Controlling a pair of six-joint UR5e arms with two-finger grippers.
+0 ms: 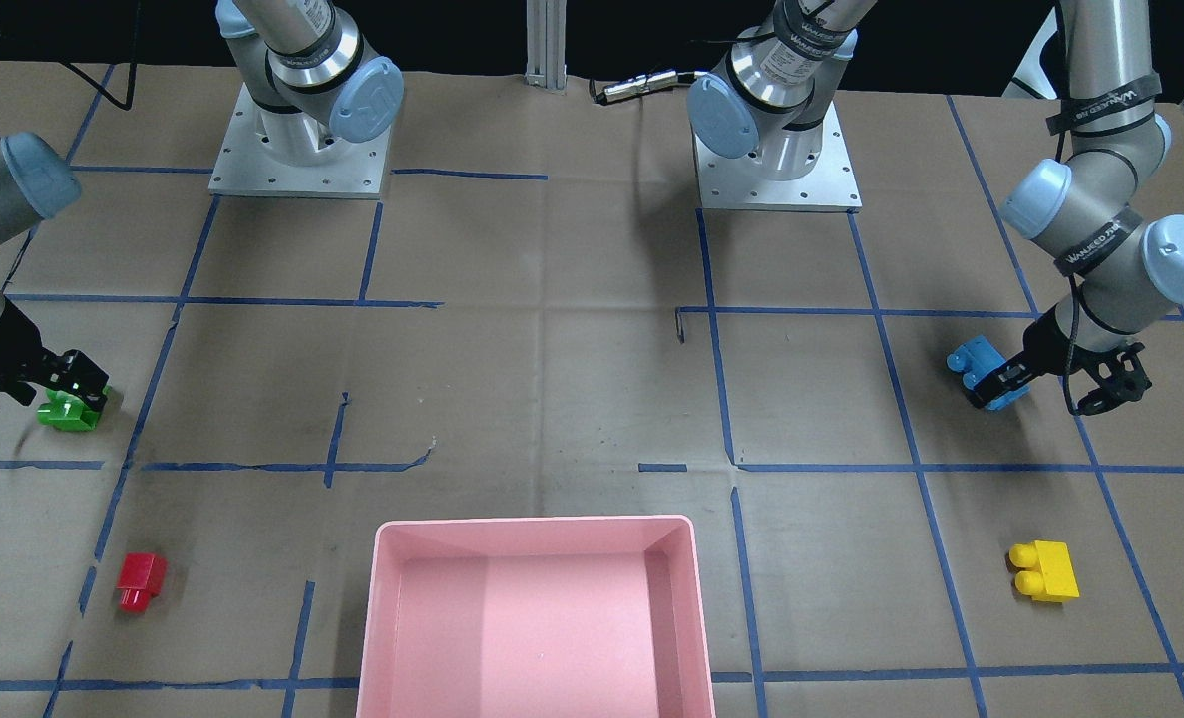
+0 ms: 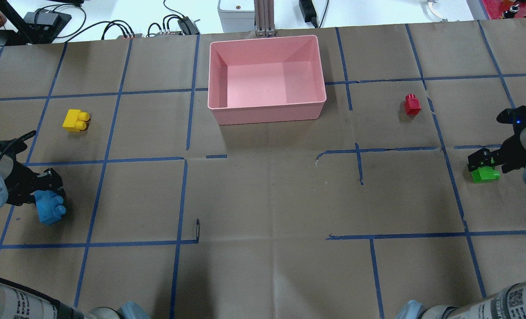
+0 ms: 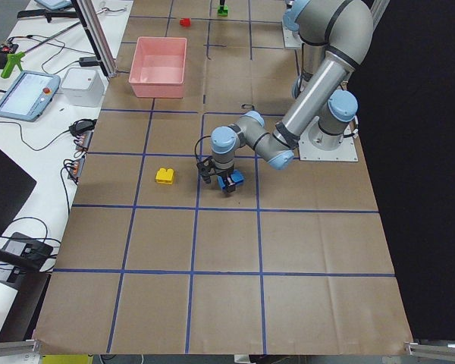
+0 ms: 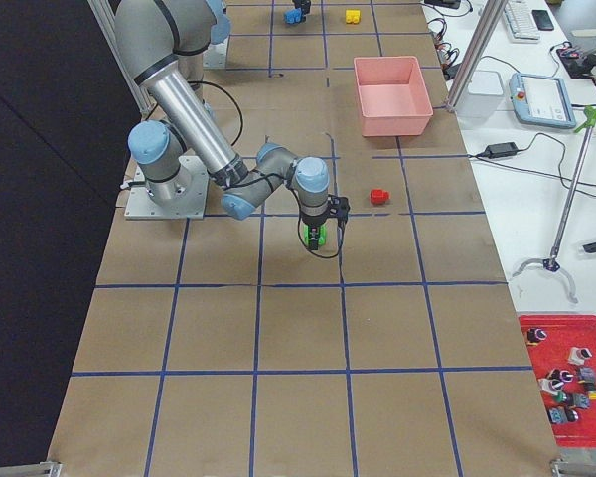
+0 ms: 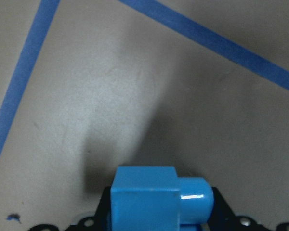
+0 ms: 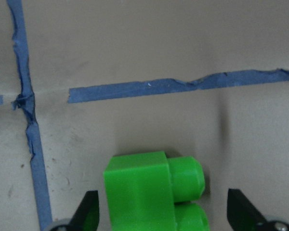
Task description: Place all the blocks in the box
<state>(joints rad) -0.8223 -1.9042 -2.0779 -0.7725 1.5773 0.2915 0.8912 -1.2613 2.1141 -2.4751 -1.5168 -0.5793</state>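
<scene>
My left gripper (image 1: 992,385) is shut on the light blue block (image 1: 975,360), at or just above the table; in the left wrist view its fingers press both sides of the block (image 5: 147,199). My right gripper (image 1: 75,396) is open and straddles the green block (image 1: 65,414), which lies on the table; the right wrist view shows gaps between the block (image 6: 149,192) and both fingers. The red block (image 1: 140,580) and the yellow block (image 1: 1045,570) lie loose on the table. The pink box (image 1: 537,522) holds nothing.
Brown paper with blue tape lines covers the table. The two arm bases (image 1: 297,150) stand on the robot's side. In the overhead view the box (image 2: 267,113) is at the far middle edge, the red block (image 2: 412,104) to its right, the yellow block (image 2: 75,120) to its left.
</scene>
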